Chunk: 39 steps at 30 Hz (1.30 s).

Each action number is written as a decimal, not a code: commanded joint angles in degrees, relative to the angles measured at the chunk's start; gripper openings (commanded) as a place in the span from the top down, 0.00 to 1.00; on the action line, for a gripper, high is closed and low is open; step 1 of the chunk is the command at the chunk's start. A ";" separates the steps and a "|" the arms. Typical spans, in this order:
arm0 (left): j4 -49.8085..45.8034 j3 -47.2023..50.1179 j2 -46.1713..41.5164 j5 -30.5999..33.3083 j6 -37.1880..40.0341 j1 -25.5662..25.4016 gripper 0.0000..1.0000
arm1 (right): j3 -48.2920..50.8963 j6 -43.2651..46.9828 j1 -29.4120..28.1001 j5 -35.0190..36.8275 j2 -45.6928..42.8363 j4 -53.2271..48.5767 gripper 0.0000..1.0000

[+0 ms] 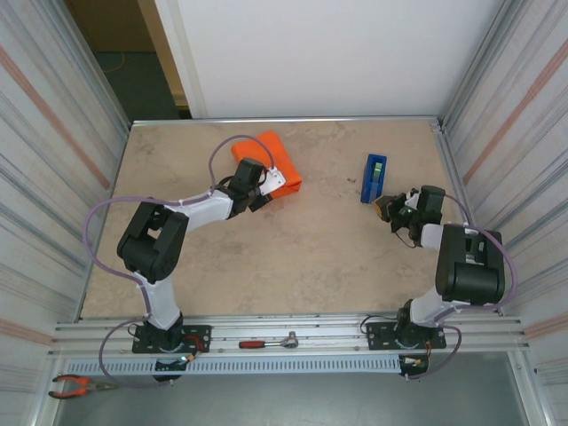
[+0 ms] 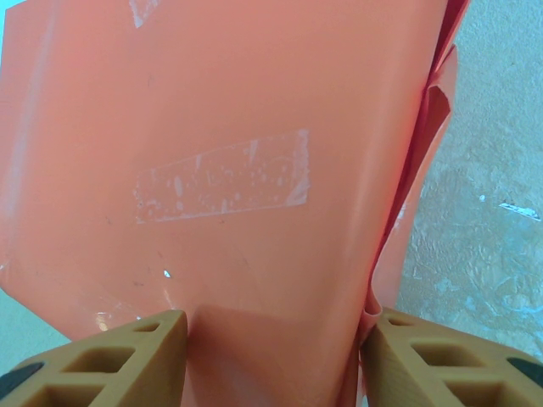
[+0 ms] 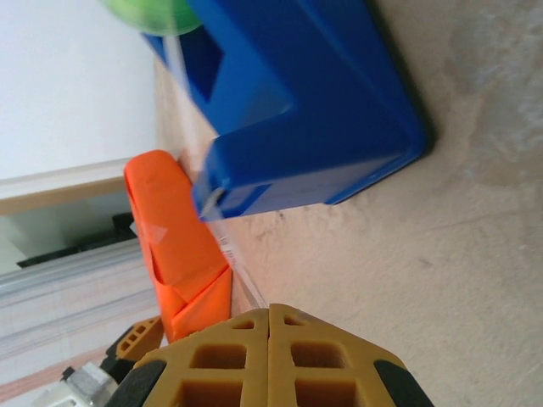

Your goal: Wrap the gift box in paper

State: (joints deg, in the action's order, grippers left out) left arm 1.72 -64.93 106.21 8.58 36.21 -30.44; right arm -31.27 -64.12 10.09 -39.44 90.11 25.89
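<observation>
The orange paper (image 1: 266,147) is lying folded into a flat parcel near the far edge of the table (image 1: 293,257), left of the middle. The left claw (image 1: 269,176) is reaching over it from the near side. In the left wrist view the paper (image 2: 254,127) is filling the space ahead of the left claw (image 2: 271,339). It is also running down between the two tan fingers (image 2: 144,352), which are standing about half spread, so the claw is not pinching the paper. A strip of clear tape (image 2: 222,179) is sitting across the flat face of the paper. Loose folds are bunching along the parcel's right edge, right against the right-hand finger.

The right claw (image 1: 387,209) is hovering well apart from the parcel, on the right side of the table just near of a blue tape dispenser (image 1: 374,177). In the right wrist view its fingers are pressing tightly together (image 3: 270,318). The dispenser (image 3: 314,110) is sitting just ahead of them with a green roll (image 3: 144,13) at its top. A thin clear strip is appearing to run from the dispenser toward the fingertips; I cannot tell whether it is caught between them. The orange parcel (image 3: 170,237) is showing beyond the dispenser.
</observation>
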 commanded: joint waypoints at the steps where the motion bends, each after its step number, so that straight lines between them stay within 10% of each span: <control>1: -5.32 0.33 3.14 -1.36 -1.21 0.51 0.47 | 1.55 -2.42 -0.38 -0.29 3.30 3.99 1.00; 20: -5.13 0.48 3.12 -1.04 -1.10 0.34 0.47 | 2.84 -15.19 -2.56 -0.55 19.36 24.05 1.00; 39: -5.06 0.65 3.08 -0.76 -1.10 0.15 0.47 | 2.02 -18.95 -7.99 -2.51 17.33 29.17 1.00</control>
State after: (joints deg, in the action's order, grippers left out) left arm 1.74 -64.95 106.24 8.62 36.21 -30.48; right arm -29.34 -81.54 3.18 -40.40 109.03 56.05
